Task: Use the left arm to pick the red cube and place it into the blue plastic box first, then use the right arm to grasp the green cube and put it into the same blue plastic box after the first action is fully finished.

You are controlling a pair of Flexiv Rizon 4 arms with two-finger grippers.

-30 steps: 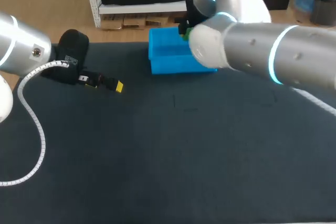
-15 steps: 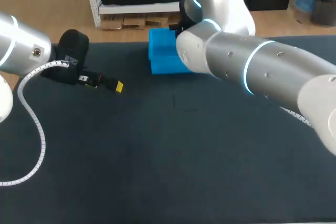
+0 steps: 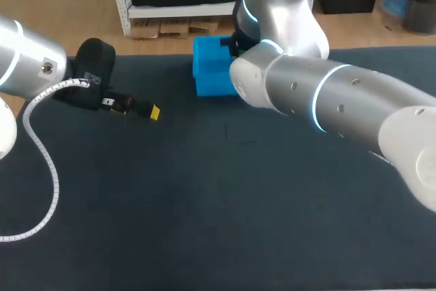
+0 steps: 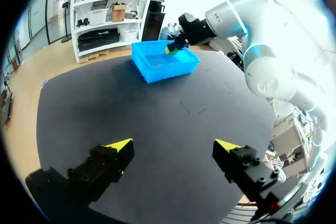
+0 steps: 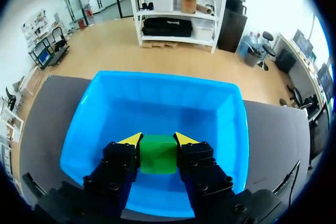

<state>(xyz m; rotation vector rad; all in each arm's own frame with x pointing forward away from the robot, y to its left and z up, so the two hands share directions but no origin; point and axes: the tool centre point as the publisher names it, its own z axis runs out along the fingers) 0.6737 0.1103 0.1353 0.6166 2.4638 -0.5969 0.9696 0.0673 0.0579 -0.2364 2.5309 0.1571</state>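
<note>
The right gripper pinches the small green cube between its jaws, directly above the interior of the rectangular blue plastic box. The left gripper, jaws spread, sits well apart from the box.

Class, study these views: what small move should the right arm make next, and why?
Probably open the right gripper now. It is shut on the green cube, which hangs over the inside of the blue plastic box. A red cube seems to lie inside, and the left gripper is open, well clear.
</note>
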